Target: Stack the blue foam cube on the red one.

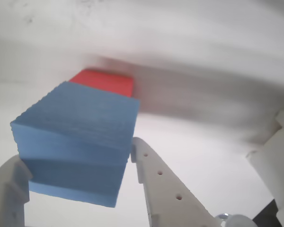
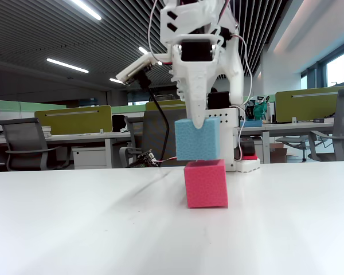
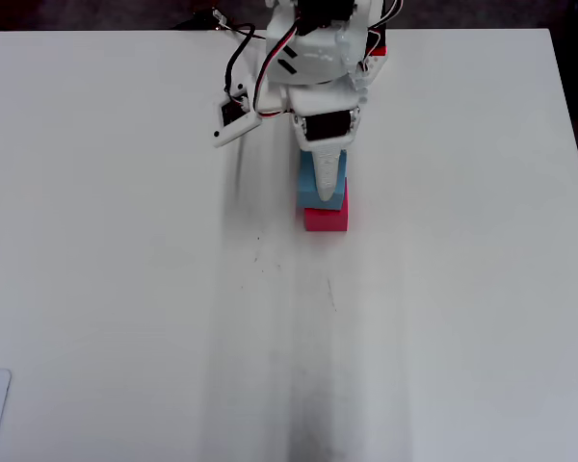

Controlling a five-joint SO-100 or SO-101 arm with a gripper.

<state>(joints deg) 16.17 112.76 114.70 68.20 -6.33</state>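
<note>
Clamped on the blue foam cube (image 2: pixel 197 140) from both sides, the gripper (image 2: pixel 199 117), white plastic fingers (image 1: pixel 157 179) pressed against opposite faces in the wrist view. Held in the air just above the red one (image 2: pixel 206 183), bottom face right at the red top in the fixed view (touching or a hair apart, impossible to tell). Not squarely aligned: shifted a little to the left in the fixed view, with the right part of the red top showing uncovered. In the overhead view, blue foam cube (image 3: pixel 309 186) partly hidden under the gripper (image 3: pixel 326 181), red one (image 3: pixel 326 218) poking out below it toward the lower edge. In the wrist view, only a strip of red (image 1: pixel 103 81) visible beyond the blue block (image 1: pixel 78 138). Resting flat on the white table (image 2: pixel 74 223), the red cube, close in front of the arm's base.
</note>
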